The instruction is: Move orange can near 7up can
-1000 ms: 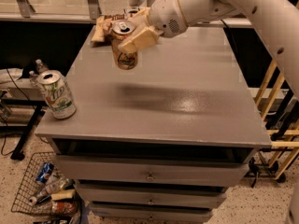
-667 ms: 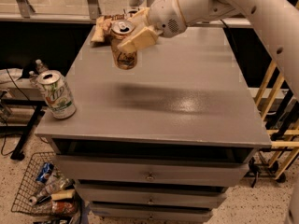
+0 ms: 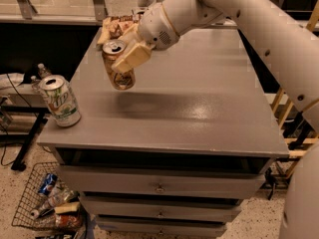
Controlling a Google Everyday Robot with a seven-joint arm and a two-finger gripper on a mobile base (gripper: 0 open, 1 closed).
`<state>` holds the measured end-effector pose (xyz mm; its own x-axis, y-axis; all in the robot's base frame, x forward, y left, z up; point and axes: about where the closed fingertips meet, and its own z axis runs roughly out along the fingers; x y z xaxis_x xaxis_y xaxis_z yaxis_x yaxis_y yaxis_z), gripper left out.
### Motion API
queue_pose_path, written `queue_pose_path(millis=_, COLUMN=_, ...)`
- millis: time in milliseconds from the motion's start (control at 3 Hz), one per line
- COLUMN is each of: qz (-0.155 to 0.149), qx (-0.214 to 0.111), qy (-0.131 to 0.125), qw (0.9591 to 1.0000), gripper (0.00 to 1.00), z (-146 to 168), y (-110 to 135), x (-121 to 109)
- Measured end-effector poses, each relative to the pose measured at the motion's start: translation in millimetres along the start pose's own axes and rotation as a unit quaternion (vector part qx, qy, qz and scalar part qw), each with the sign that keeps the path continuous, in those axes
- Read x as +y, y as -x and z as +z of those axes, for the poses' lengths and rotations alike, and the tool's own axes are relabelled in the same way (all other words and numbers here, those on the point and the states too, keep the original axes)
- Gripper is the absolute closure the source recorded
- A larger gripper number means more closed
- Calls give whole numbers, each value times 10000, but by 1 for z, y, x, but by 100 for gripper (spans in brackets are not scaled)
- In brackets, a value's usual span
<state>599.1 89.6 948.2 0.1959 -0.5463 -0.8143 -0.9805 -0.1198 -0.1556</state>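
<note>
1. I see one pale finger lying across the front of the orange can; the gripper is clamped on that can's upper body.
2. The orange can hangs clear of the table, over its left rear part. It is slightly tilted, and its silver top faces up.
3. A dark shadow lies on the grey surface below the can and to its right.
4. The white arm reaches in from the upper right, and its wrist sits just behind the gripper.
5. The 7up can stands upright on the front left corner of the table. It is well apart from the orange can, nearer the front and further left.
6. A crumpled snack bag lies at the rear left edge of the table, just behind the gripper.
7. Below the top I note stacked drawers, all closed.
8. On the floor at the left stands a wire basket holding cans and bottles. A clear bottle stands behind the table's left side.
</note>
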Motion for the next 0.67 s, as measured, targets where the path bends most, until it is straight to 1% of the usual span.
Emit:
queue_pose_path(millis=333, qz=-57, qx=49, qy=220, qw=9997, gripper=100, z=18, y=4, x=6)
queue_pose_path(millis=667, qz=-123, qx=-21, qy=476, qw=9988, gripper=100, z=38, y=9, x=15)
